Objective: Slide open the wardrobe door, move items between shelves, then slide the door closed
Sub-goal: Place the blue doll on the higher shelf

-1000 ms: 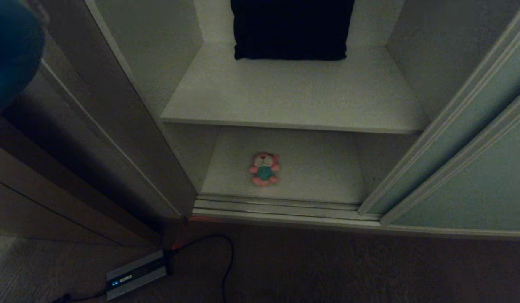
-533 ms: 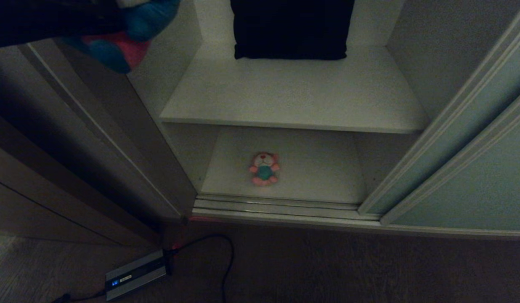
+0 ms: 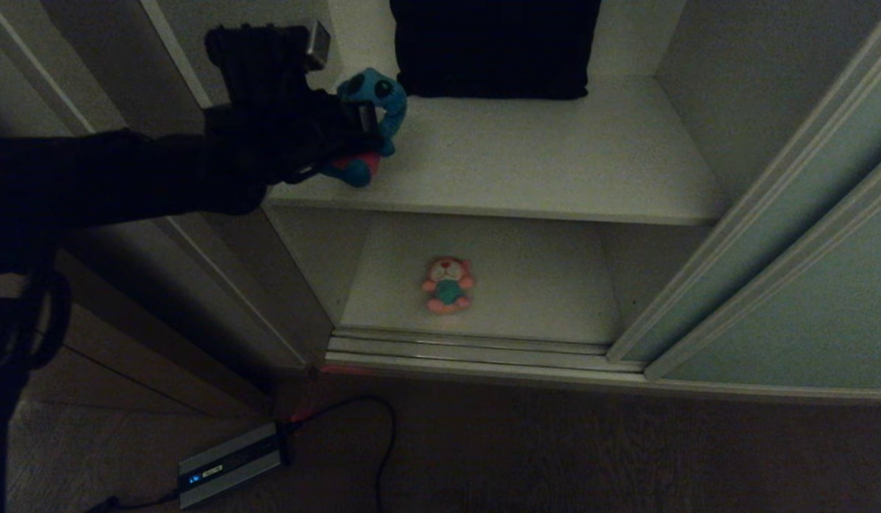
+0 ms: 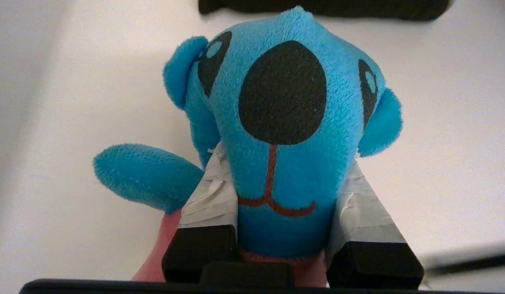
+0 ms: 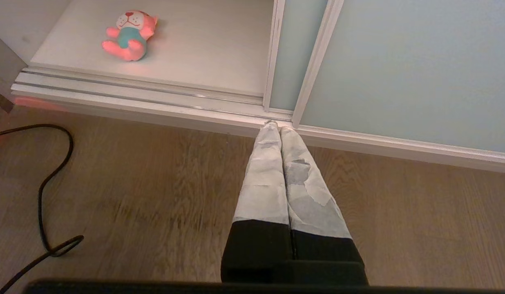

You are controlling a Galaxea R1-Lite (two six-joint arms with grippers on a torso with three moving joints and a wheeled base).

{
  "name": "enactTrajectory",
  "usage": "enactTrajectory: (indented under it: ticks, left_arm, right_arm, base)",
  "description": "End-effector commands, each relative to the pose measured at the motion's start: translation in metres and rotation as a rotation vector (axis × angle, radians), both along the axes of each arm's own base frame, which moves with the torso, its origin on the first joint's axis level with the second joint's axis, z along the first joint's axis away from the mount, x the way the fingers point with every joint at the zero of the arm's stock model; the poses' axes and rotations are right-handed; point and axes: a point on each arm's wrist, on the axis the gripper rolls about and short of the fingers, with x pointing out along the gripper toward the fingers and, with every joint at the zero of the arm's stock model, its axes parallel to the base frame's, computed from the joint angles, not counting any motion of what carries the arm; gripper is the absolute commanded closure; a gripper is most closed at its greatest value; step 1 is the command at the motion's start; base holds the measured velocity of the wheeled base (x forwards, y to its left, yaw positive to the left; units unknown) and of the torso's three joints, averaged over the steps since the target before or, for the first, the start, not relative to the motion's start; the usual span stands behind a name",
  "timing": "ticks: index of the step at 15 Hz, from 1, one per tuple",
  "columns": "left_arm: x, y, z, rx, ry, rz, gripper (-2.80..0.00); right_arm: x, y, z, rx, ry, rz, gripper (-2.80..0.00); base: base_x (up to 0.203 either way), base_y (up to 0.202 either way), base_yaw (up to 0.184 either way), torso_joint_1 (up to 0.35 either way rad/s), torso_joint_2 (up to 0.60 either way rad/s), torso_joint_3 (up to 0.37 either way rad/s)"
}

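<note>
Jaws of the left gripper [image 4: 279, 228] are clamped part-way shut on the blue toy [image 4: 283, 122], one taped finger [image 4: 209, 196] pressed in at each side below its head. Over the last second the arm has been swung in from the left edge of the head view, where only a blue blur was seen, and the toy is now carried to the front left corner of the upper shelf [image 3: 554, 164]. Whether the toy's feet are already touching the board cannot be told; in the wrist view it is seen close above the white board, with the cushion [image 3: 494, 46] beyond it at the back.

Nothing else has been shifted. The pink toy [image 3: 447, 285] is left lying on the lower shelf [image 3: 540, 285], near its front edge, and the door [image 3: 804, 285] is kept slid open to the right.

The right gripper [image 5: 280, 128] is held back, well clear of the floor and the door track, its jaws pressed together on nothing.

By the look of it, the blue toy's transfer is nearly done: a release is called for next, while the pink toy and the closing of the door are yet to be handled.
</note>
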Motion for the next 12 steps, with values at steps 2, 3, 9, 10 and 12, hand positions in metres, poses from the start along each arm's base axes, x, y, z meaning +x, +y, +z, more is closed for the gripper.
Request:
enactTrajectory:
  ticks: [2,3,9,10,12]
  left_arm:
    - [0.029,-0.014,-0.04,-0.002,0.024,0.015,0.0]
    - [0.029,-0.013,-0.036,-0.018,-0.025,0.024,0.0]
    - [0.038,-0.013,-0.04,-0.048,-0.148,0.054,0.0]
    - [0.038,-0.013,-0.04,-0.047,-0.15,0.055,0.0]
    - [0.04,-0.013,-0.039,-0.027,-0.225,0.073,0.0]
  right_arm:
    - [0.0,0.0,-0.001,0.0,0.002,0.0,0.0]
    - [0.0,0.0,-0.001,0.0,0.003,0.0,0.0]
    - [0.0,0.0,-0.001,0.0,0.003,0.0,0.0]
    - [0.0,0.0,-0.001,0.0,0.002,0.0,0.0]
    - [0.0,0.0,-0.001,0.0,0.003,0.0,0.0]
  base:
    - [0.0,0.0,0.0,0.0,0.0,0.0]
    - [0.0,0.0,0.0,0.0,0.0,0.0]
    - [0.0,0.0,0.0,0.0,0.0,0.0]
    - [0.0,0.0,0.0,0.0,0.0,0.0]
    - [0.0,0.0,0.0,0.0,0.0,0.0]
